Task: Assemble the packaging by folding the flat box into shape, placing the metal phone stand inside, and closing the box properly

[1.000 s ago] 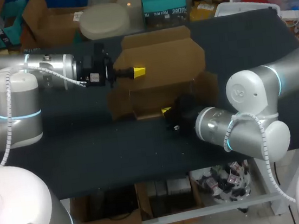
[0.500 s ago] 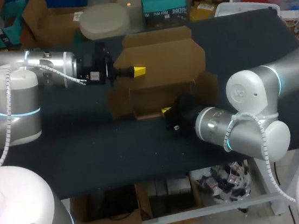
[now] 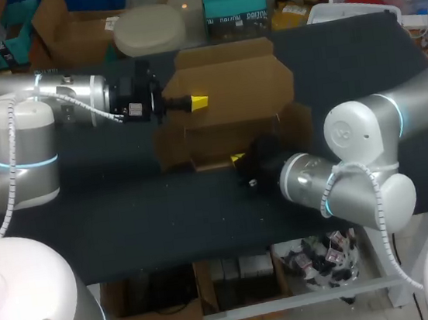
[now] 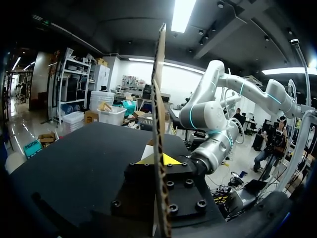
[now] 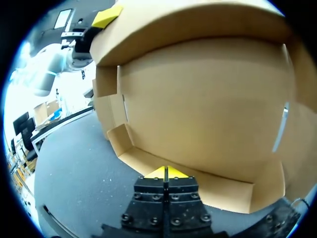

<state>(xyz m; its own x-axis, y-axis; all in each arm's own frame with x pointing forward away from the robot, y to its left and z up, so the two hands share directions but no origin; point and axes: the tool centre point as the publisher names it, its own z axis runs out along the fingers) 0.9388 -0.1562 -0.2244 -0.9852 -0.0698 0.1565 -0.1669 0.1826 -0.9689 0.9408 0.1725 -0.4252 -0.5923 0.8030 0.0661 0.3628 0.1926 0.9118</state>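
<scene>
- Yellow tips of my left gripper pinch an upright panel of the cardboard box, one tip on each face. If that pinch slips, I judge the panel drops back flat.
- My right gripper has its tips pressed together with nothing between them, right at the box's low front wall. A push from here could slide the whole box along the table instead of folding it.
- The box sits mid-table, half-formed, with its side flaps loose. A pull from the left against a shove from the right could crease or tear the card.
- The phone stand shows in no view, so I cannot say where it lies. Closing the box now risks sealing it empty.
</scene>
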